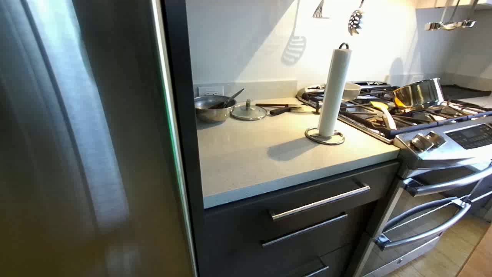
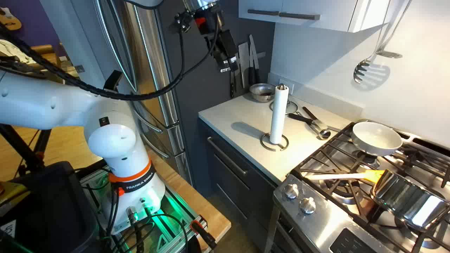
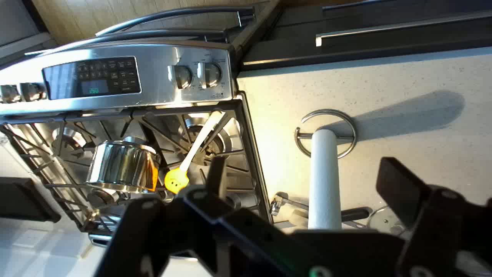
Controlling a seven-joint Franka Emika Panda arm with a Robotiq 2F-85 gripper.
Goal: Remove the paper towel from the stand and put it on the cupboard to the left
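Observation:
The paper towel is a slim white roll (image 1: 334, 92), upright on the stand's rod, also in an exterior view (image 2: 280, 114) and the wrist view (image 3: 324, 181). The stand's silver wire base ring (image 1: 338, 142) rests on the pale top of the cupboard (image 1: 246, 154), whose dark drawers (image 2: 225, 161) face front. The rod's loop shows above the roll. My gripper (image 2: 230, 65) is up near the dark panel, higher than the roll and apart from it. In the wrist view my gripper (image 3: 304, 175) is open and empty; the roll appears between its fingers, its top hidden by the gripper body.
A steel bowl (image 1: 213, 109), glass lid (image 1: 249, 111) and utensils (image 2: 307, 121) lie behind the roll. Knives (image 2: 244, 65) hang beside my gripper. The stove (image 3: 184, 77) holds a tilted pot (image 1: 419, 94), white pan (image 2: 376, 138) and spatula (image 3: 196, 150). Wall cabinets (image 2: 299, 10) overhang.

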